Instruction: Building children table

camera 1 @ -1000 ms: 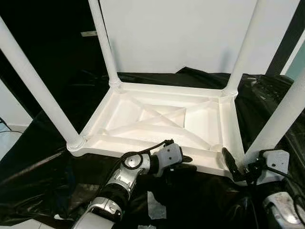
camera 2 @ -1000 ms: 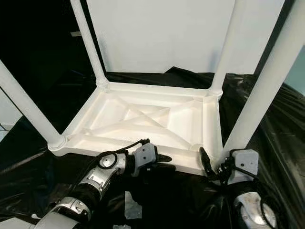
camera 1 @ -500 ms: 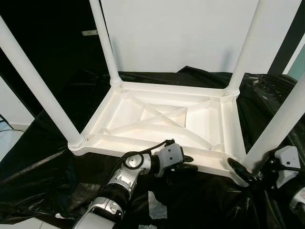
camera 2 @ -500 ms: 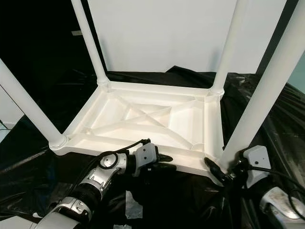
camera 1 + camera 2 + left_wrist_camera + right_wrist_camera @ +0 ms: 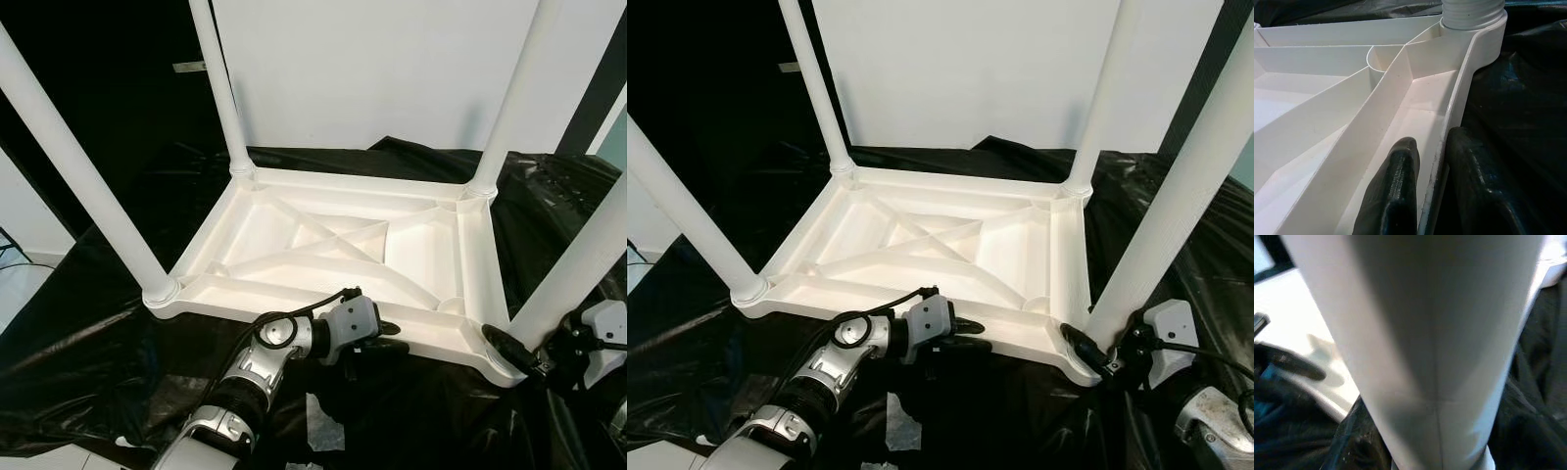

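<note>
Black plastic sheeting [image 5: 88,343] covers the floor in front of a white wall panel [image 5: 372,69]. On it lies a white plastic children's table [image 5: 333,245], upside down, its four legs standing up. The left gripper [image 5: 1431,161] pinches the near rim, one of its fingers [image 5: 1396,186] inside the frame, the other outside. The right gripper [image 5: 1097,357] sits at the base of the near right leg [image 5: 1176,196]; I cannot tell how its fingers stand.
</note>
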Robot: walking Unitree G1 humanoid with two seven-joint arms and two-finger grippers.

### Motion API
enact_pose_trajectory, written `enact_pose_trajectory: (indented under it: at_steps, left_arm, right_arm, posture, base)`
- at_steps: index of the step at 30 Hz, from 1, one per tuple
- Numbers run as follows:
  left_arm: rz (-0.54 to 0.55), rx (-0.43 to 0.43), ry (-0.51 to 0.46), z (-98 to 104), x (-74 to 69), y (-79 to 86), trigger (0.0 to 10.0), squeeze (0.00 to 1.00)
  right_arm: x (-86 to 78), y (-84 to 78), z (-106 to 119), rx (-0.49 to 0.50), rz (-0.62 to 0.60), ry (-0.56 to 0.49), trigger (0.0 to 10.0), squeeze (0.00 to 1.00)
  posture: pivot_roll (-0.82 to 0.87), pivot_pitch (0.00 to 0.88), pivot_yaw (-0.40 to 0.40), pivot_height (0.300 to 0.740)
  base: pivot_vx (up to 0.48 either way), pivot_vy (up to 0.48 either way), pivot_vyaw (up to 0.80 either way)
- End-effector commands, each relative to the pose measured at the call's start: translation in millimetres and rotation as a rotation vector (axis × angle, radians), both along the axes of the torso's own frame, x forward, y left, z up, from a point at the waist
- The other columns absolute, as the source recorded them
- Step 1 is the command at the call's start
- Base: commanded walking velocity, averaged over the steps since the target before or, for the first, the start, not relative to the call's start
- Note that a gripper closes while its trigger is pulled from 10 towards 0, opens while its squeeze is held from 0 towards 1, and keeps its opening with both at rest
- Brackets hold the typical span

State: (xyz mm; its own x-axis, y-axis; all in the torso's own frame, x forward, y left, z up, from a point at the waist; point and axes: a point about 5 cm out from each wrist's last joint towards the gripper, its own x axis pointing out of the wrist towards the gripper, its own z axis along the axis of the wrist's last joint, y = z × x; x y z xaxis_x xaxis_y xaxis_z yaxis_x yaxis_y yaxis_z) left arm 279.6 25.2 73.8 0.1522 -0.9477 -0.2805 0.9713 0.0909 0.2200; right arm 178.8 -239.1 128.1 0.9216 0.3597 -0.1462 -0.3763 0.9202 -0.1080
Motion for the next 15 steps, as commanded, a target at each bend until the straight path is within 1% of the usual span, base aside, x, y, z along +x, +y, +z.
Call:
enact_pose_trajectory:
  at_steps: [1,2,3,5,6,7,10,12,15]
  left_arm:
    - [0.189,0.067,0.085,-32,-6.8,11.0,10.0,0.0]
    - [0.191,0.067,0.084,-32,-6.7,11.1,10.0,0.0]
    - [0.191,0.067,0.084,-32,-6.7,11.1,10.0,0.0]
    - [0.192,0.066,0.084,-32,-6.6,11.1,10.0,0.0]
    - [0.192,0.066,0.084,-32,-6.6,11.2,10.0,0.0]
    - [0.192,0.066,0.084,-32,-6.6,11.2,10.0,0.0]
    - [0.19,0.066,0.083,-32,-6.3,11.4,10.0,0.0]
    - [0.191,0.066,0.083,-31,-5.9,11.4,10.0,0.0]
    - [0.188,0.07,0.081,-31,-5.7,11.8,10.0,0.0]
  right_arm:
    - [-6.5,18.4,-19,0.043,-0.058,0.055,0.0,0.0]
    - [-8.5,23.5,-23,0.061,-0.15,0.033,0.0,0.0]
    - [-8.5,23.5,-23,0.061,-0.15,0.033,0.0,0.0]
    - [-11.6,32.3,-28,0.09,-0.282,0.005,0.0,0.0]
    - [-12.4,34.9,-29,0.099,-0.326,-0.005,0.0,0.0]
    - [-12.4,34.9,-29,0.099,-0.326,-0.005,0.0,0.0]
    - [-10.7,32.6,-22,0.083,-0.464,-0.105,0.0,0.0]
    - [-10.4,29.2,-20,0.077,-0.517,-0.131,0.0,0.0]
    - [-10.2,28.7,-20,0.072,-0.537,-0.131,0.0,0.0]
  posture:
    - [-0.14,0.0,0.024,0.74]
    - [-0.14,0.0,0.023,0.74]
    - [-0.14,0.0,0.023,0.74]
    - [-0.14,0.0,0.026,0.74]
    - [-0.14,0.0,0.026,0.74]
    - [-0.14,0.0,0.026,0.74]
    - [-0.14,0.0,0.026,0.74]
    - [-0.14,0.0,0.028,0.74]
    - [-0.14,0.0,0.028,0.74]
  base:
    - [0.0,0.0,0.0]
    - [0.0,0.0,0.0]
    - [0.0,0.0,0.0]
    - [0.0,0.0,0.0]
    - [0.0,0.0,0.0]
    - [0.0,0.0,0.0]
    - [0.0,0.0,0.0]
    - [0.0,0.0,0.0]
    - [0.0,0.0,0.0]
